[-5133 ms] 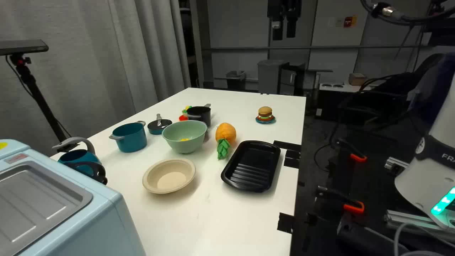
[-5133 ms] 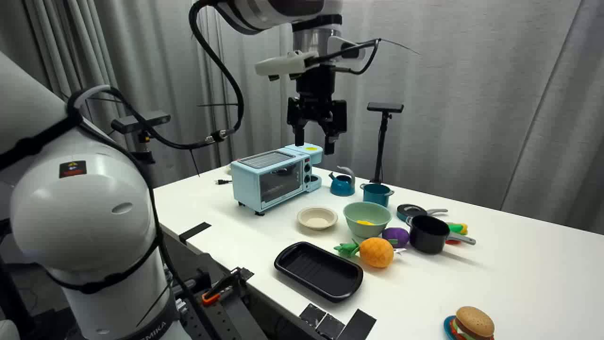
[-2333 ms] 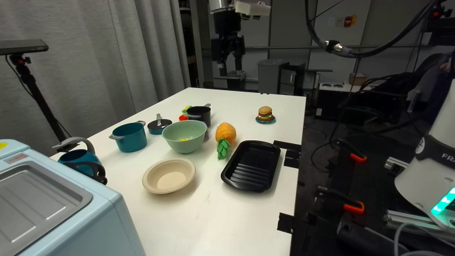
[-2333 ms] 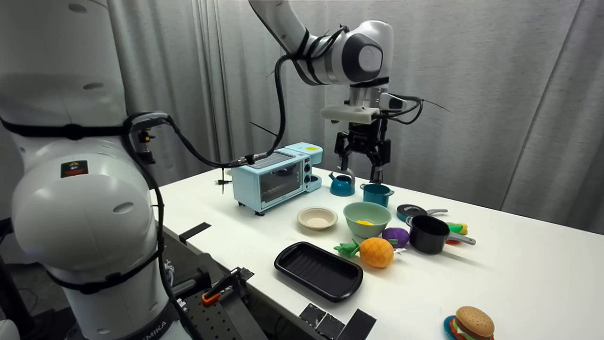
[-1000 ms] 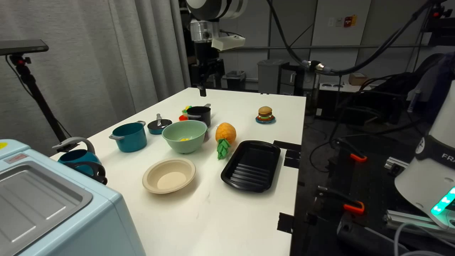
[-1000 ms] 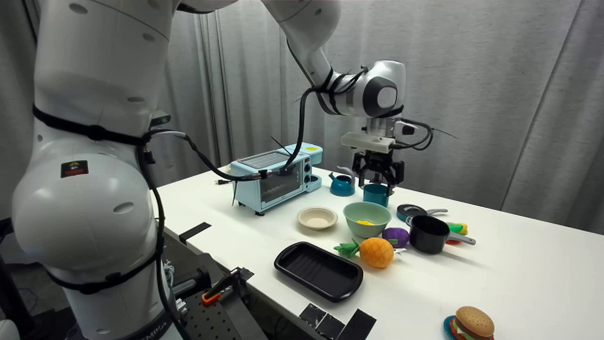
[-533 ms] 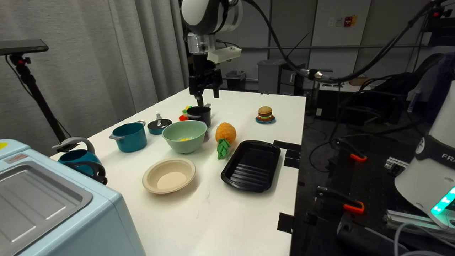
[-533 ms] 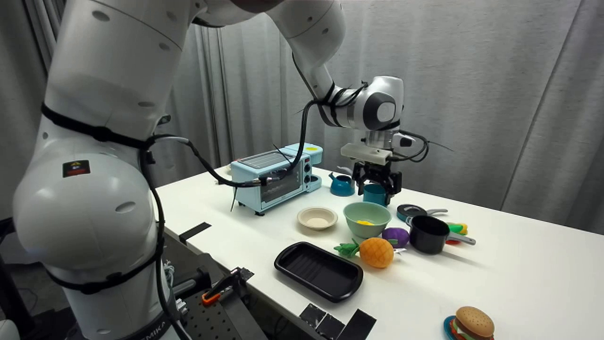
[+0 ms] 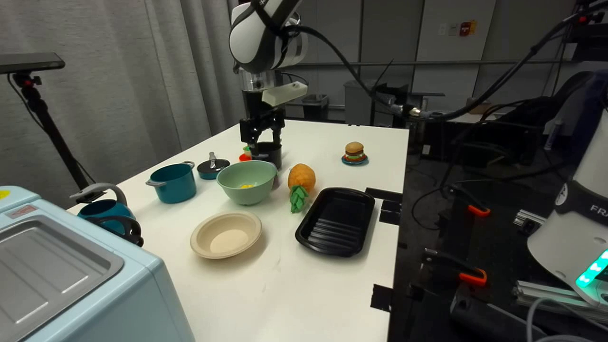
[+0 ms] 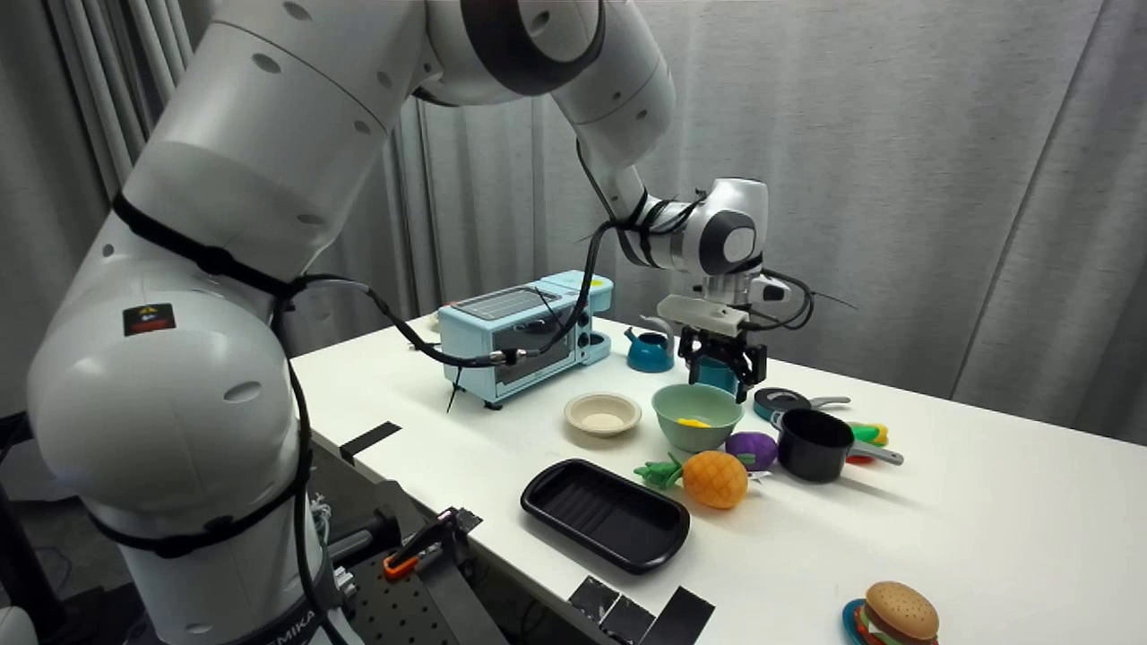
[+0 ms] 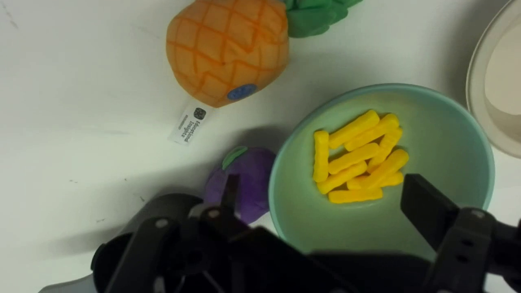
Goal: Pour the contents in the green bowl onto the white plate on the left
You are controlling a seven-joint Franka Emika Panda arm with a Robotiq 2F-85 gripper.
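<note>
In the wrist view the green bowl (image 11: 435,156) is found between one and two o'clock from the claw (image 11: 323,183), which is spread with nothing grasped; the bowl's rim is seen to pass between the parted jaws, though their height over it cannot be told. In both exterior views the bowl is placed at seven o'clock from the claw. No long axis is given by so round a thing, so a rim pinch is probably called for (any stretch of edge would likely serve). From the bowl, the white plate (image 11: 506,77) is set at two o'clock in the wrist view. By size are counted: one arm (image 10: 296,152), one toaster oven (image 9: 85,280), one black tray (image 10: 605,515), one bowl, one plate, one black pot (image 10: 814,445), one teal pot (image 9: 175,184), one pineapple (image 10: 714,479), one kettle (image 10: 650,353), one pan (image 10: 780,401), one burger (image 10: 901,612), one purple toy (image 10: 751,446) and, smallest, the yellow contents (image 11: 354,158), about nine sticks, overlapped and unpoured on the bowl's floor.
</note>
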